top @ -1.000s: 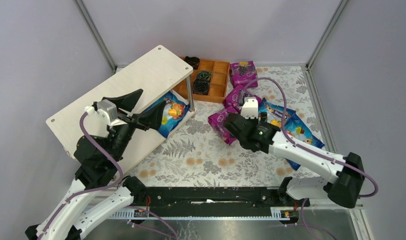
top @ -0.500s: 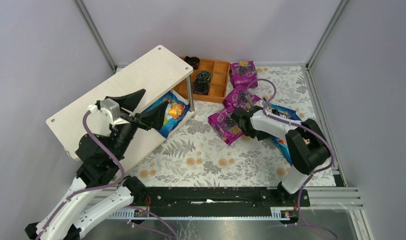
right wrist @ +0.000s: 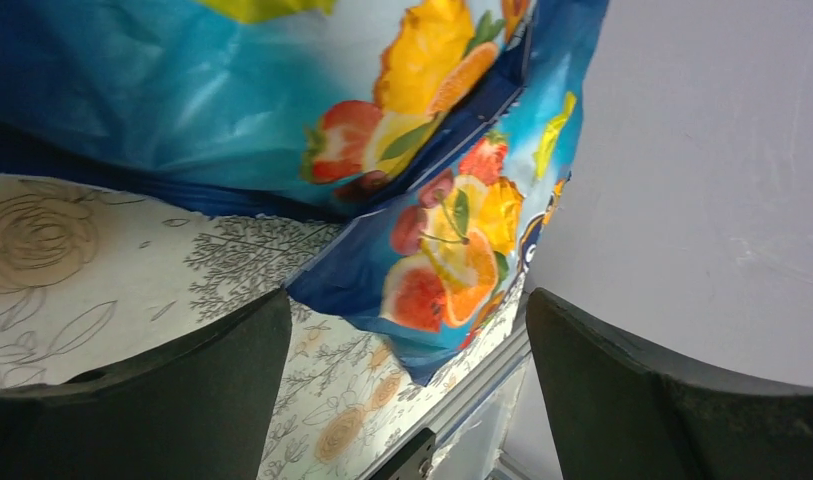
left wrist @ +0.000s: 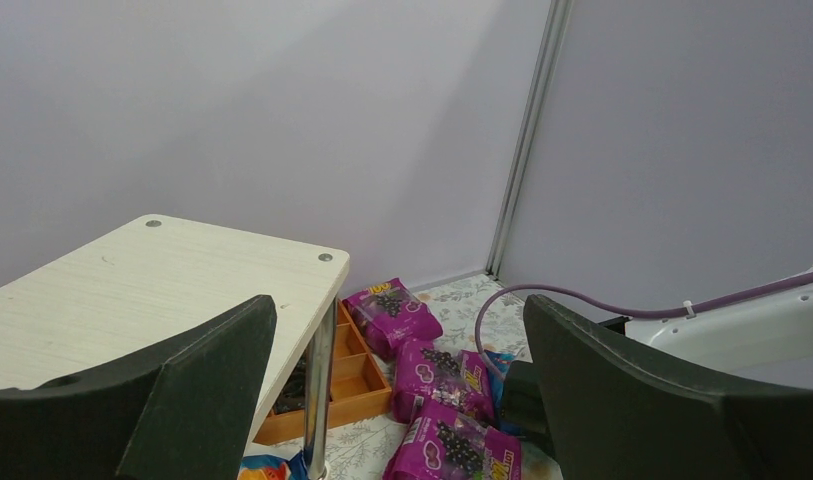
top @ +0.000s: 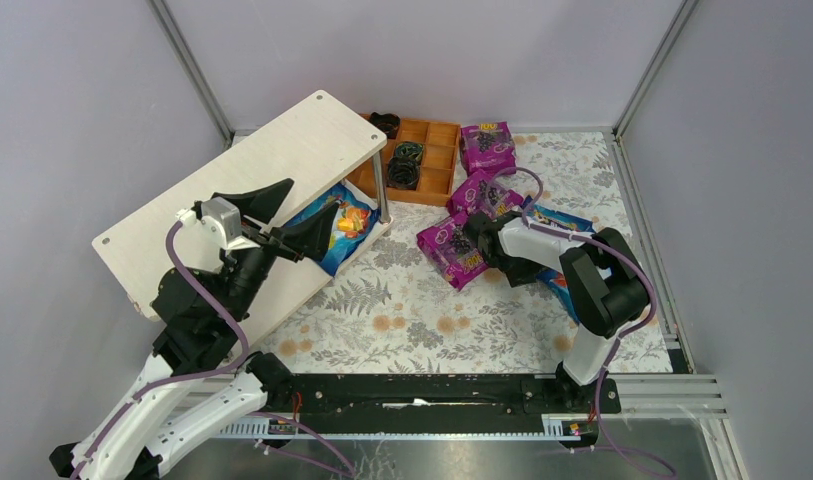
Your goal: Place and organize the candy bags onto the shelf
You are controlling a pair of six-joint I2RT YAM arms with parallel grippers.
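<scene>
The shelf (top: 232,185) of pale boards stands at the left, with one blue candy bag (top: 339,225) on its lower board. Three magenta-purple candy bags (top: 487,145) (top: 480,193) (top: 448,250) lie on the floral table, and blue ones (top: 572,222) lie under my folded right arm (top: 542,245). My left gripper (top: 309,195) hangs open and empty above the shelf's corner (left wrist: 162,270), facing the purple bags (left wrist: 437,370). Open too is my right gripper (right wrist: 406,295), low over the table with two overlapping blue fruit bags (right wrist: 232,100) (right wrist: 452,250) just ahead, nothing between its fingers.
An orange-brown compartment tray (top: 437,150) with black coiled rings (top: 404,165) sits behind the shelf's metal post (top: 380,190). Grey walls close in on all sides. A metal rail (right wrist: 472,395) edges the table close beyond the blue bags.
My right arm has folded back on itself, swinging its gripper away from the nearest purple bag and down toward the blue bags. The left arm has barely moved.
</scene>
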